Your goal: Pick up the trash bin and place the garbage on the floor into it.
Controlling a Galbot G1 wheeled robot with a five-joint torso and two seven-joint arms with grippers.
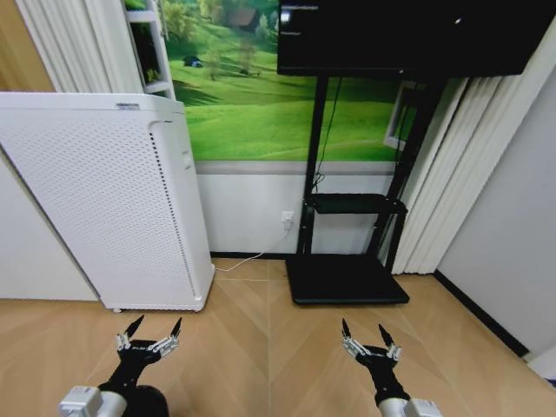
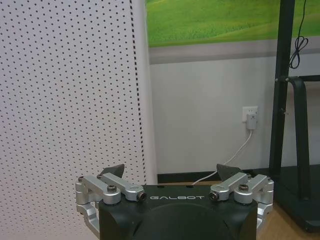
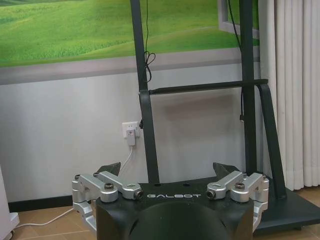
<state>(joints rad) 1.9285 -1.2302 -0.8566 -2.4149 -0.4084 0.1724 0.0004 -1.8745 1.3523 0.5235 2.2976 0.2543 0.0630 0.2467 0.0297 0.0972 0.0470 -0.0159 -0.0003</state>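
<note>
My left gripper [image 1: 156, 324] hangs low over the floor [image 1: 261, 347] at the lower left of the head view, fingers spread open with nothing between them. My right gripper [image 1: 363, 330] hangs at the same height at the lower right, also open and empty. In the left wrist view the left gripper [image 2: 172, 171] faces a white perforated appliance and the wall. In the right wrist view the right gripper [image 3: 167, 168] faces a black stand. The trash bin and the garbage are out of view.
A tall white perforated appliance [image 1: 104, 200] stands ahead on the left. A black TV stand [image 1: 347, 278] with a flat base plate stands ahead on the right, under a screen [image 1: 408, 35]. A white cable [image 1: 252, 256] runs from a wall socket. Curtains [image 1: 452, 174] hang at the right.
</note>
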